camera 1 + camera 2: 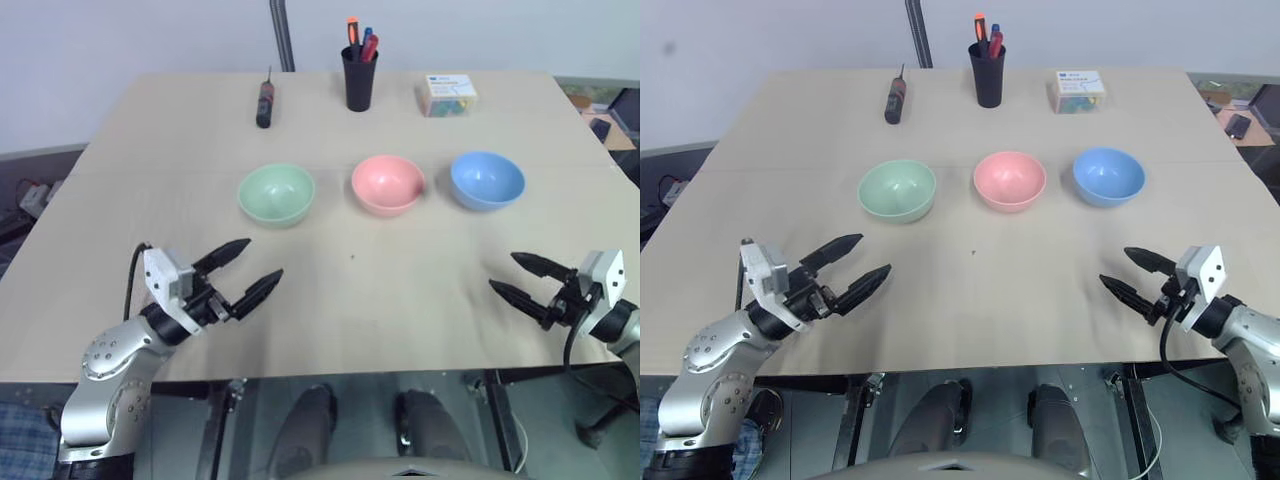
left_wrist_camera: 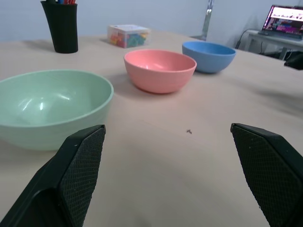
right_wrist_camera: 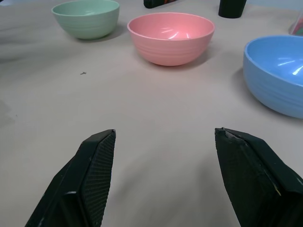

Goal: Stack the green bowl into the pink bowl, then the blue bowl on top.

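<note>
Three bowls stand in a row across the middle of the table: the green bowl (image 1: 277,193) on the left, the pink bowl (image 1: 387,184) in the centre, the blue bowl (image 1: 487,180) on the right. All three sit upright, apart and empty. My left gripper (image 1: 251,270) hovers open over the table's front left, short of the green bowl (image 2: 49,105). My right gripper (image 1: 515,275) is open over the front right, nearer than the blue bowl (image 3: 279,78). Nothing is between either pair of fingers.
At the back of the table (image 1: 350,270) are a black cup of pens (image 1: 359,72), a dark screwdriver (image 1: 265,103) to its left and a small box of coloured items (image 1: 447,95) to its right. Bare tabletop lies between grippers and bowls.
</note>
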